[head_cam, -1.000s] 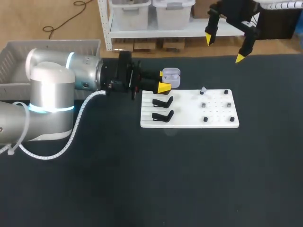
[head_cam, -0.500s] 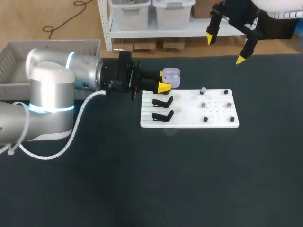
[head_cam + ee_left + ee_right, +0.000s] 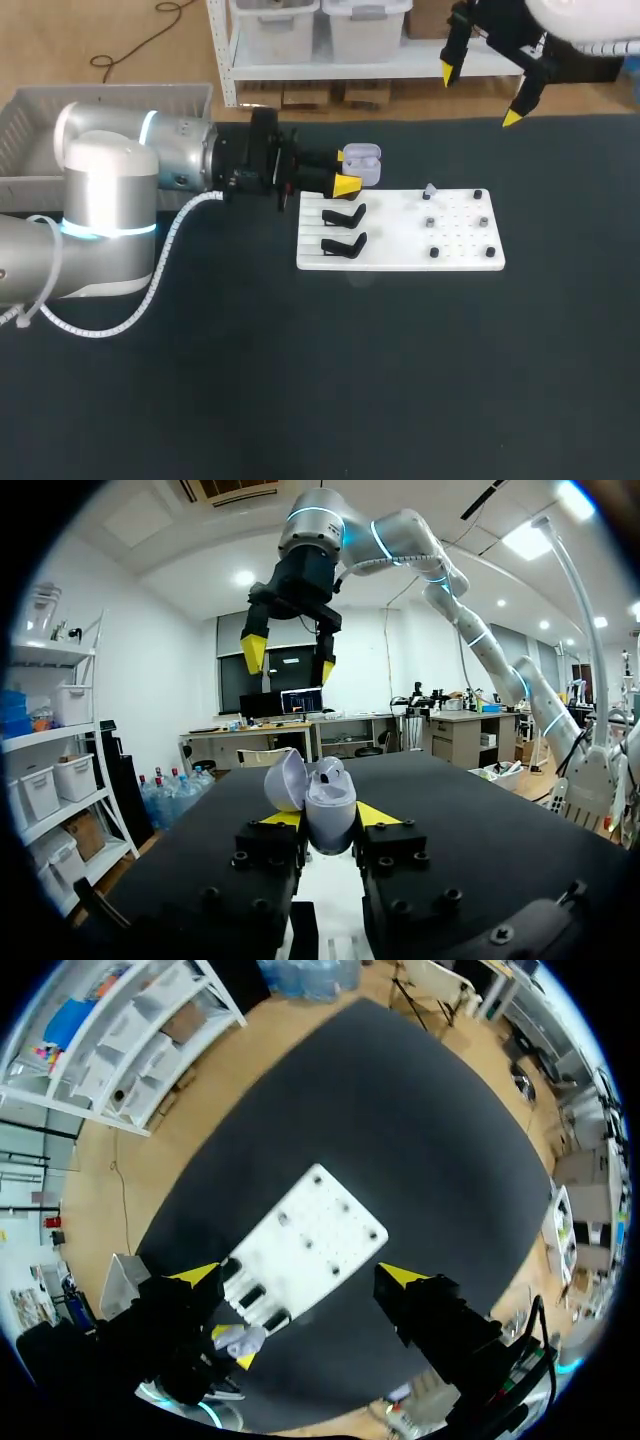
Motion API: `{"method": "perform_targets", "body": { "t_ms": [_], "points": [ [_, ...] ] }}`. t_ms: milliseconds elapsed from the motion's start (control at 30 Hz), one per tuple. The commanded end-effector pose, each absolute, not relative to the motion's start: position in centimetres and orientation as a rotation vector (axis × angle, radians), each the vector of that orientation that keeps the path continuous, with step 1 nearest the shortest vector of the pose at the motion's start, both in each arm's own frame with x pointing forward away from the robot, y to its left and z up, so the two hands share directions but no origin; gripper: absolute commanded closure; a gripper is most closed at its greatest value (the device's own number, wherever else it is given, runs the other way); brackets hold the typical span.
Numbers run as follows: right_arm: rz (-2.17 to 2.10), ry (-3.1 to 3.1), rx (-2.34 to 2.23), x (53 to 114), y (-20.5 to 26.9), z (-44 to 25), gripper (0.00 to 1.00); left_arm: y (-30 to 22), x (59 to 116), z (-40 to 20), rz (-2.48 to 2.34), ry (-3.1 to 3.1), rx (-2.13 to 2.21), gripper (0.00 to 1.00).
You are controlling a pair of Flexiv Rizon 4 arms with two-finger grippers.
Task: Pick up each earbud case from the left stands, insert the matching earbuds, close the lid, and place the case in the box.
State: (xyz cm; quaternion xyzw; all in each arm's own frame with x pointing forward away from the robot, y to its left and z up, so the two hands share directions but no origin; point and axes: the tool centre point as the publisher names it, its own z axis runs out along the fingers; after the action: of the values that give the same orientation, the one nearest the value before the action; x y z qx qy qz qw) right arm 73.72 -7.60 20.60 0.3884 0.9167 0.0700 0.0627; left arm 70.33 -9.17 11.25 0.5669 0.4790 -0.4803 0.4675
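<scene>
Pinched in the left gripper (image 3: 346,172), from both sides: the earbud case (image 3: 362,165), w/ lid (image 3: 362,153) flipped open. Held up off the table (image 3: 300,380), just by the far-left corner of the white board (image 3: 400,262); touching the board or not, can't tell.

Same grip in the left wrist view: yellow fingertips (image 3: 377,815) tight vs. the flanks of the earbud case (image 3: 331,810), narrowly parted, the case filling the gap. Lid (image 3: 285,778) tipped back to one side. Inside of the case not visible well enough to say more.

On the board's left half: three black stands (image 3: 343,214), in a row from near to far. On the right half: small dark pegs (image 3: 482,221) in rows. On one far peg, a pale bit (image 3: 429,190), too small to ID.

High over the table's far edge, well apart from board & case: the right gripper (image 3: 480,97), fingers spread wide, nothing between them. Seen ahead of & above the case in the left wrist view too (image 3: 288,652), likewise wide open.

Right wrist view, looking down betw. the right gripper's (image 3: 300,1275) own yellow tips: board (image 3: 320,1225) below, left gripper w/ the case (image 3: 245,1338) at the end w/ the stands.

Off the table's far-left corner, behind the left arm (image 3: 110,190): the grey box (image 3: 110,95).
</scene>
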Motion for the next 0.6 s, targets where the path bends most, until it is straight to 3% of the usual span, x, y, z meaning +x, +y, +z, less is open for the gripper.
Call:
{"method": "perform_targets", "body": {
  "t_ms": [33, 600],
  "points": [
    [0.379, 2.733, 1.015, 73.3, -9.1, 18.7, 0.0, -9.1, 70.2, 11.2, -1.173, 1.175, 1.388, 1.0],
    [0.171, 2.807, 0.533, 75.9, -9.7, 14.8, 0.0, -9.1, 70.2, 11.2, -1.173, 1.175, 1.388, 1.0]
  ]
}}
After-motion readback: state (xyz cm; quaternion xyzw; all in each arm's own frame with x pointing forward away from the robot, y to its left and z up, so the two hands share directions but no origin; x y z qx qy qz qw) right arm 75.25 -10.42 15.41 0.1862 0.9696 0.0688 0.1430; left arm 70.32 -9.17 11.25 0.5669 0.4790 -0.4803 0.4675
